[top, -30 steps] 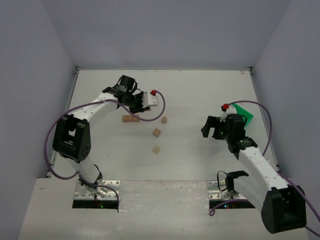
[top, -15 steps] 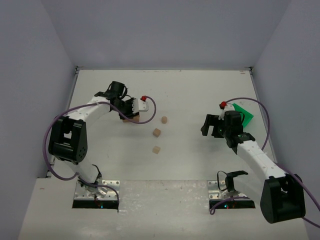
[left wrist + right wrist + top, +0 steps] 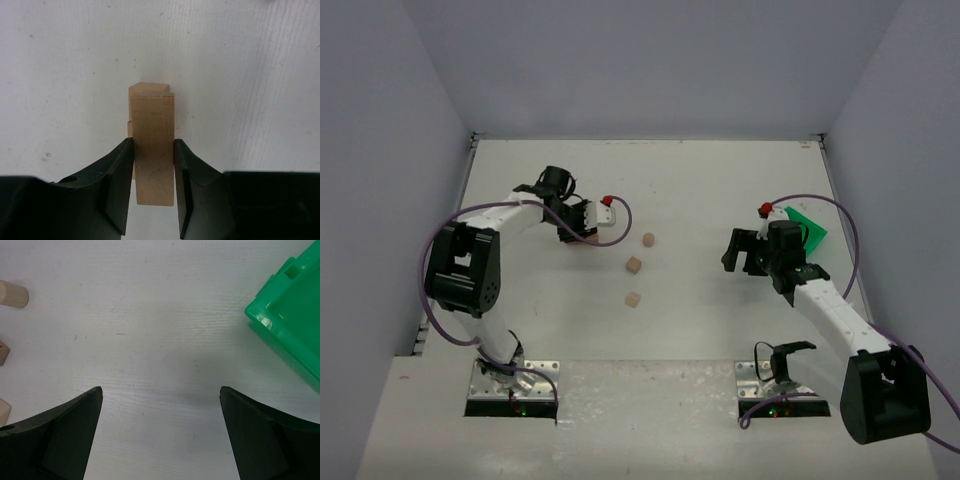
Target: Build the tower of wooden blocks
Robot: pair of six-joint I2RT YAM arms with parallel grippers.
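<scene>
The long wood bar (image 3: 152, 120) sits tight between the left jaws, which squeeze its two sides. Another bit of wood (image 3: 148, 88) peeks out just behind the bar, right against it. I cannot tell if the bar rests on the counter (image 3: 700, 190) or is lifted a little. This spot is on the left side of the counter, toward the back. Two small cubes and a small cylinder lie apart from each other near the middle: one (image 3: 648, 240) close to the bar, one (image 3: 634, 265) a bit nearer, and one (image 3: 633, 299) nearest the arms. Well off to the right, the right jaws stand wide open with nothing in them, low over bare counter. The green bin (image 3: 292, 325) is just beside them.
</scene>
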